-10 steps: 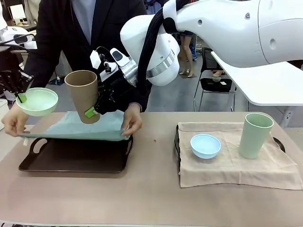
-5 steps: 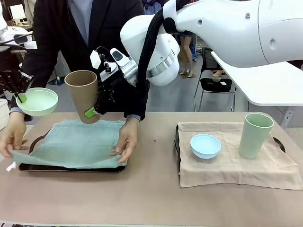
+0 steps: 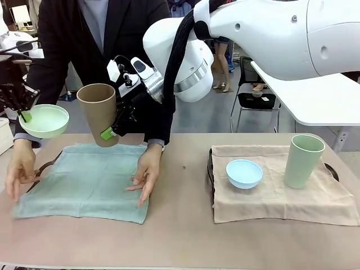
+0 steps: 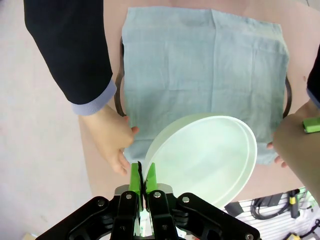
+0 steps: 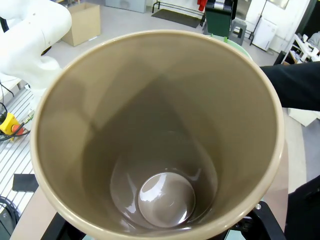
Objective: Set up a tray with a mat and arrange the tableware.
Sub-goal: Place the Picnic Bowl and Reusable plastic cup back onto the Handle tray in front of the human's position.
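A person has spread a teal mat (image 3: 90, 180) over the dark tray (image 3: 46, 166) at the left, and both of the person's hands (image 3: 146, 171) are at its side edges. My left gripper (image 3: 22, 115) hangs above the tray's left end, shut on the rim of a pale mint green bowl (image 3: 45, 121). From the left wrist view, the green pads (image 4: 135, 177) pinch the bowl (image 4: 205, 160) over the mat (image 4: 200, 70). My right gripper (image 3: 108, 133) holds a tan-brown cup (image 3: 98, 112) upright above the mat's far edge. The cup's empty inside (image 5: 160, 150) faces the right wrist camera.
On the right, a second tray (image 3: 210, 169) carries a beige mat (image 3: 281, 194) with a light blue bowl (image 3: 244, 172) and a tall sage green cup (image 3: 304, 160). The person's dark sleeves (image 4: 70, 55) reach over the left tray. Bare tabletop runs along the near edge.
The person lowered the teal mat from the air onto the tray and spread it flat, hands now at its side edges. Both arms stayed still with bowl and cup.
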You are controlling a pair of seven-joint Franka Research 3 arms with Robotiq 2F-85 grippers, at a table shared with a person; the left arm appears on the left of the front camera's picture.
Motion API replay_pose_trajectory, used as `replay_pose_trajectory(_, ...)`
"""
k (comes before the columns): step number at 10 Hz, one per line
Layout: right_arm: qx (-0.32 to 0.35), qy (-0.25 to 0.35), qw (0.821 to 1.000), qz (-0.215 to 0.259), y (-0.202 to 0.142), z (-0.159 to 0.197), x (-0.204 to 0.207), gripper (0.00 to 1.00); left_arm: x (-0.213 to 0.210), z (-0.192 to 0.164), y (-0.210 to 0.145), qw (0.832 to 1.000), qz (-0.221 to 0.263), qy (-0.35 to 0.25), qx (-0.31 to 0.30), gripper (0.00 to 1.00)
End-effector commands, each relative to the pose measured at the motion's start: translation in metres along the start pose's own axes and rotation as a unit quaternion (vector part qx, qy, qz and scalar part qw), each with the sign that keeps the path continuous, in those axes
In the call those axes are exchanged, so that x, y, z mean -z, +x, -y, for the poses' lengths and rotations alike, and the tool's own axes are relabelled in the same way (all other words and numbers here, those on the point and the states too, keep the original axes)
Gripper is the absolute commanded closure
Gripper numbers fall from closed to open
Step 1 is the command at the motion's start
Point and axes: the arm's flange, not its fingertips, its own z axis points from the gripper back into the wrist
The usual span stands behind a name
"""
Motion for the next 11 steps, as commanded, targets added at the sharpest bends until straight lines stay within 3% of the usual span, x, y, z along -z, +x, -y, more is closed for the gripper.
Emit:
replay_pose_trajectory(1,-0.006,0.003,1.0,0.001,0.0018,0.0005,-0.0007,1.0,-0.0001,-0.0008,-0.0017,1.0,0.005,-0.003,0.007,1.0)
replay_pose_trajectory(11,-0.006,0.003,1.0,0.001,0.0018,0.0005,-0.0007,1.0,-0.0001,-0.0008,-0.0017,1.0,0.005,-0.003,0.007,1.0)
